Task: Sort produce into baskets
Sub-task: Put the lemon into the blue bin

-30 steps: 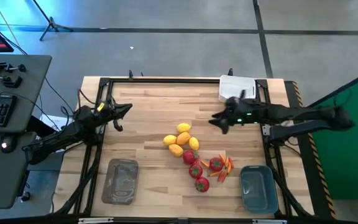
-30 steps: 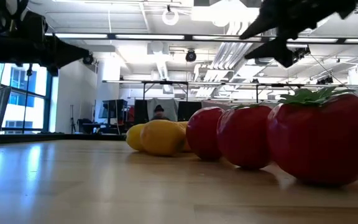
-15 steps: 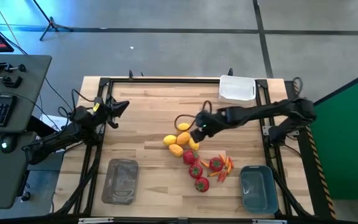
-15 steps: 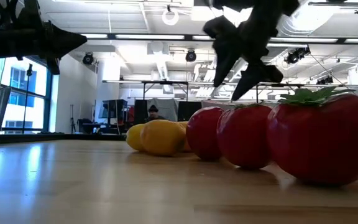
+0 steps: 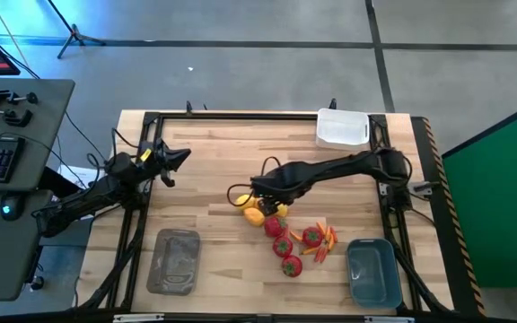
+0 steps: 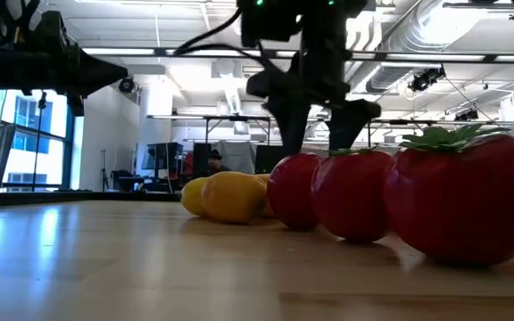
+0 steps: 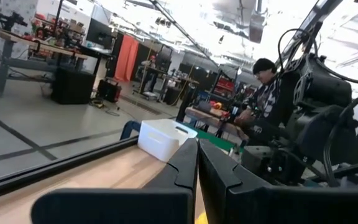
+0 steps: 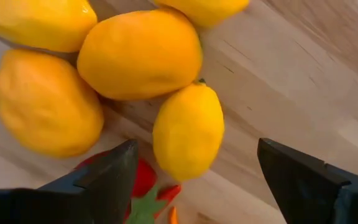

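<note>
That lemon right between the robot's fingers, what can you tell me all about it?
The lemon is a smooth, plastic-looking yellow oval with a small stem nub at one end. It lies on its side on the wooden table, that end touching a bigger orange-yellow lemon. The right gripper hangs open around it, its fingers not touching it. A red fruit sits beside it.

Lemons (image 5: 257, 208) are clustered mid-table, tomatoes (image 5: 285, 247) just beside them, peppers (image 5: 328, 239) placed alongside the tomatoes.
</note>
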